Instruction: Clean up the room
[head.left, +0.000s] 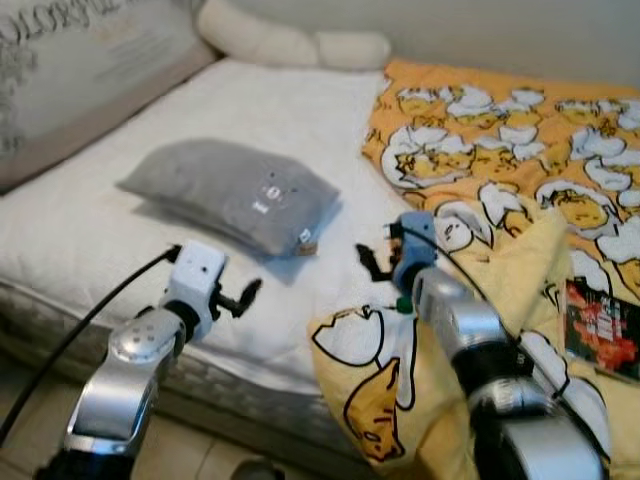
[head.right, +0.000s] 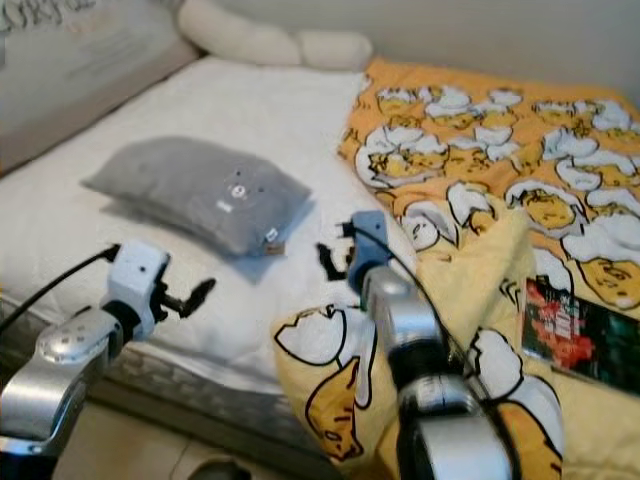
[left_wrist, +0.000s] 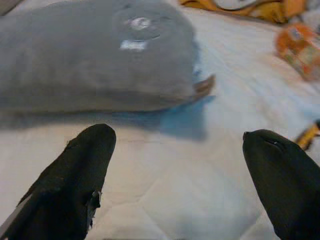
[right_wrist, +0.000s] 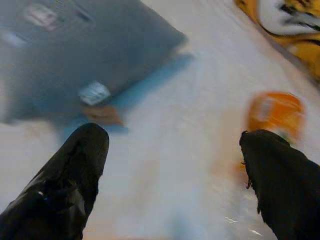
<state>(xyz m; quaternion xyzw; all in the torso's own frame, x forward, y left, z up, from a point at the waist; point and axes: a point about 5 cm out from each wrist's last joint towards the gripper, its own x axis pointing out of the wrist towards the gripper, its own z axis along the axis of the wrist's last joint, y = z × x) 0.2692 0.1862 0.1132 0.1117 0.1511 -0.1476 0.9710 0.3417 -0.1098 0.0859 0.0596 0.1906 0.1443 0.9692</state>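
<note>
A home bedroom: white quilted mattress (head.left: 250, 110), grey pillow (head.left: 235, 192), yellow cartoon blanket (head.left: 500, 150).

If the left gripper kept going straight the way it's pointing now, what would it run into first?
Most likely the gray pillow. The left gripper, fingers open, hovers over the white mattress and aims at the pillow's near edge. If it is angled down, it could brush the mattress first; depth is hard to judge.

Soft, even indoor light fills the 2 eye views; colours look slightly washed and detail is mildly soft. The pillow (head.left: 235, 193) casts a faint bluish shadow on the mattress (head.left: 90, 230). No glare. The left wrist view is a little soft; the right wrist view is heavily smeared by motion blur, the pillow's tag unreadable.
</note>
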